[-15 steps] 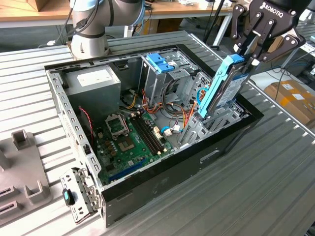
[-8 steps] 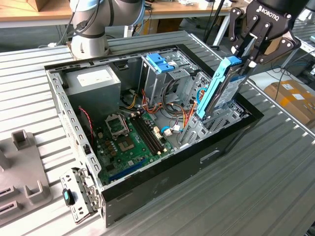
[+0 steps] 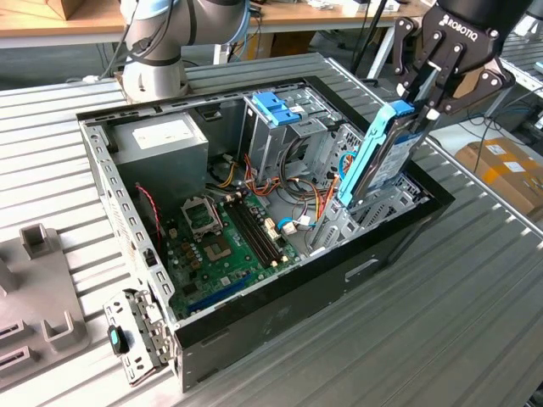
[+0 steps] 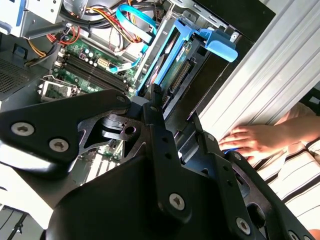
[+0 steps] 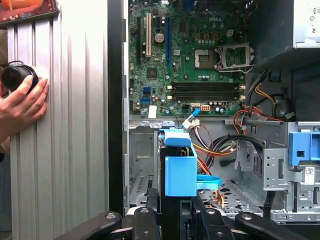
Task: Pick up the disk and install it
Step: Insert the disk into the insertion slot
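**Auditor:** What did the gripper have hold of?

**Inspector:** In the exterior view the gripper [image 3: 422,106] was closed to a narrow gap on the upper end of the disk [image 3: 377,161], with a finger against each flat side. The disk stood tilted. Its lower end was down in the drive bay at the corner of the open computer case [image 3: 254,292] toward the exterior view's right, and its upper part was above the case rim.

**Auditor:** What did the wrist cameras add?

**Inspector:** The first wrist view looked along the disk's blue rail end [image 5: 180,170] to the motherboard [image 5: 195,60] beyond it. It also recorded a person's hand [image 5: 22,102] on the ribbed metal table [image 5: 75,125] beside the case, cupped around a black cylindrical object [image 5: 15,76]. The second wrist view showed the hand [image 4: 250,140] lying flat on the table, just outside the case wall.

**Auditor:** And the exterior view's own contribution?

**Inspector:** It supplied the power supply [image 3: 161,140] at the far corner of the case. It also showed a blocky blue latch piece [image 3: 276,108] on top of the drive cage, apart from the disk.
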You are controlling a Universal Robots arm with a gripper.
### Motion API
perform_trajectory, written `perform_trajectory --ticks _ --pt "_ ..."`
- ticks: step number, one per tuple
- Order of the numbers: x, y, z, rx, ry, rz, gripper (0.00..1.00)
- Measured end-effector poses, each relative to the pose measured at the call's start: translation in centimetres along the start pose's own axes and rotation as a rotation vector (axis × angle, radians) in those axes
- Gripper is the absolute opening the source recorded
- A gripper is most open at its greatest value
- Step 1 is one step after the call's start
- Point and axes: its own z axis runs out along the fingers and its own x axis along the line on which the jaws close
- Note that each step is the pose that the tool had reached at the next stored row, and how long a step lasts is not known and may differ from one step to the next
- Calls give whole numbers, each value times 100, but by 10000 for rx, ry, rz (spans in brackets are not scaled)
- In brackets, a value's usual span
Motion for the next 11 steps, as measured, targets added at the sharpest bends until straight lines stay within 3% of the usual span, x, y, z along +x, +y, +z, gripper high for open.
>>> perform_trajectory --ticks 11 --pt "-1 -4 47 0 -2 0 35"
